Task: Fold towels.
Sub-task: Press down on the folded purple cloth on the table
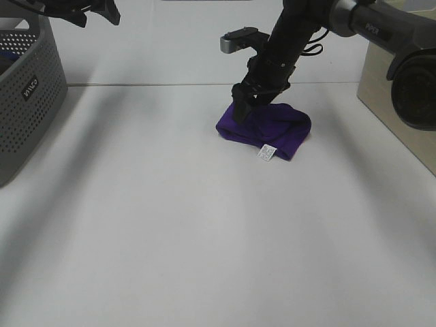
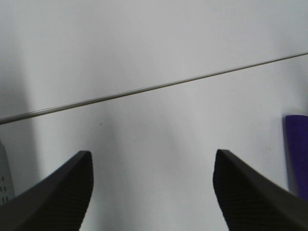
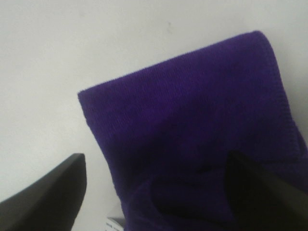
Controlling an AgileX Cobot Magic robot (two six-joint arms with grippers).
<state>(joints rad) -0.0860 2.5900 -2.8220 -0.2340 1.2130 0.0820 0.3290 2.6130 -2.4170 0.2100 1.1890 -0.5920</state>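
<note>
The deep purple towel [image 1: 269, 129] lies bunched and partly folded on the white table [image 1: 204, 238], at the back and right of the middle. Its white tag [image 1: 267, 152] shows at the near edge. My right gripper [image 1: 246, 103] is above the towel's left part. In the right wrist view its jaws stand wide apart [image 3: 154, 192] with the towel [image 3: 192, 120] below them, so it is open. My left gripper [image 1: 95, 10] hangs high at the back left. It is open and empty [image 2: 151, 192]. A sliver of the towel [image 2: 297, 154] shows at that view's edge.
A grey perforated basket [image 1: 27, 95] stands at the left edge, under the left arm. A beige box [image 1: 392, 88] stands at the right edge. A thin seam [image 1: 150, 84] runs across the back of the table.
</note>
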